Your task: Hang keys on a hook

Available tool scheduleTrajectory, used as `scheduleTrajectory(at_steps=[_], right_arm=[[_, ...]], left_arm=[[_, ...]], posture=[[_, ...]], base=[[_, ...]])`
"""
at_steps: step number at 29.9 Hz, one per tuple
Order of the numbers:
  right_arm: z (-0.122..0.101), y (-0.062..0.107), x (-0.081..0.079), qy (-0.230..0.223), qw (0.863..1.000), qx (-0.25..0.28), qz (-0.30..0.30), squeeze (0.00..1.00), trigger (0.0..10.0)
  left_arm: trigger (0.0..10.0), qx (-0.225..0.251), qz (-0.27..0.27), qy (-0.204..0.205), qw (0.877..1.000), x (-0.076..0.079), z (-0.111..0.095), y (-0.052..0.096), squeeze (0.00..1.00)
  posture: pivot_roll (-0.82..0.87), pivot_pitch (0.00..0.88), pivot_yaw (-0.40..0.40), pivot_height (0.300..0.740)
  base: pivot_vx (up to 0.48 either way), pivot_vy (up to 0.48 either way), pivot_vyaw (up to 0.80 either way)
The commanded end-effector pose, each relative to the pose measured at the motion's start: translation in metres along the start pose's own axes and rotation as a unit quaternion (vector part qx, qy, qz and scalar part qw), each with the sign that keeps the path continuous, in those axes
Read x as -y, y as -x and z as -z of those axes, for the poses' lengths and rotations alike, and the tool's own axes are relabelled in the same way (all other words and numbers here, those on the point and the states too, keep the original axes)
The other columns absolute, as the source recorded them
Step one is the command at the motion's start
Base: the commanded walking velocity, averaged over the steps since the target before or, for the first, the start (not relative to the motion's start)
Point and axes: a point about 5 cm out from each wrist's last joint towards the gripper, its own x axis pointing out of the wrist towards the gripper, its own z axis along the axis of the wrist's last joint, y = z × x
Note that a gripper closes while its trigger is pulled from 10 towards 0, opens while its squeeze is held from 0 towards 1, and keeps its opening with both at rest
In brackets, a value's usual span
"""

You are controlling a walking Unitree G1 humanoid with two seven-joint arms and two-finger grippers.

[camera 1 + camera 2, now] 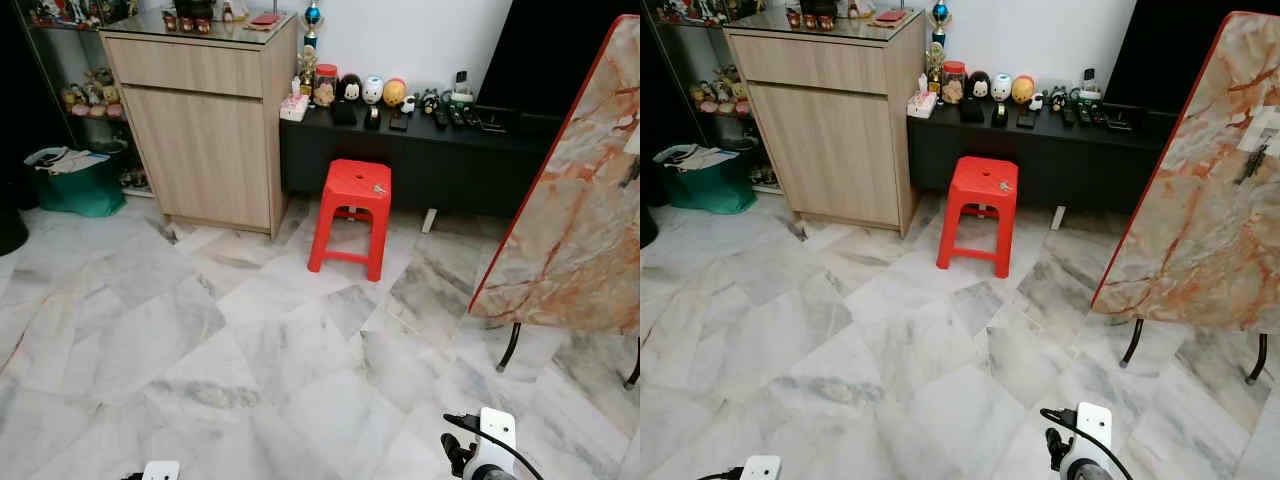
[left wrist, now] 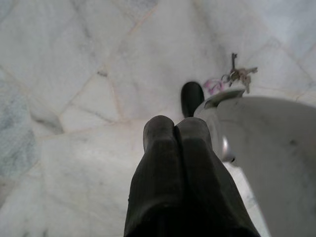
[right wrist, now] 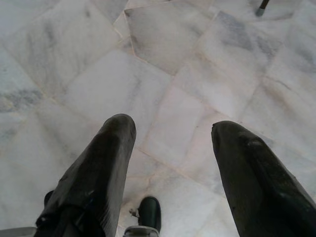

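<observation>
Small object (image 1: 379, 188) on red stool (image 1: 352, 185), at twelve o'clock, was too small to identify; marble panel (image 1: 580, 200) was cropped at three o'clock.

You see each gripper has two long black fingers (image 3: 96, 173) with rounded tips and matte, slightly scuffed skin. The right arm (image 1: 492, 445) ends in a white block with a black cable looping beside it. A grey-white shell (image 2: 269, 148) sits beside the left fingers (image 2: 177, 173).

Floor (image 1: 200, 340): glossy polished marble tiles. Stool (image 1: 351, 215): smooth red plastic, centre frame. Cabinet (image 1: 205, 130) upper left: matt light wood, glass top. Keys (image 2: 239, 75): metal.
</observation>
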Motion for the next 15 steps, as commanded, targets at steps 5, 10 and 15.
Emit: scheduleTrajectory(at_steps=[5, 10, 15], right_arm=[[0.007, 0.001, 0.003, -0.002, 1.0, -0.015, 0.011, 0.0, 10.0], [0.01, 0.003, 0.012, 0.001, 1.0, -0.022, 0.014, 0.0, 10.0], [0.012, 0.004, 0.016, 0.016, 0.999, -0.029, 0.011, 0.0, 10.0]], left_arm=[[10.0, -0.006, 0.006, -0.009, 1.0, -0.001, 0.003, 0.0, 0.0], [10.0, -0.013, 0.011, -0.021, 1.0, -0.001, 0.006, 0.001, 0.0], [10.0, -0.013, 0.019, -0.028, 0.999, 0.002, 0.005, 0.0, 0.0]], posture=[[0.02, 0.0, -0.054, 0.74], [0.02, 0.0, -0.051, 0.74], [0.02, 0.0, -0.056, 0.74]], base=[[0.0, 0.48, 0.0], [0.0, 0.48, 0.0], [0.0, 0.48, 0.0]])
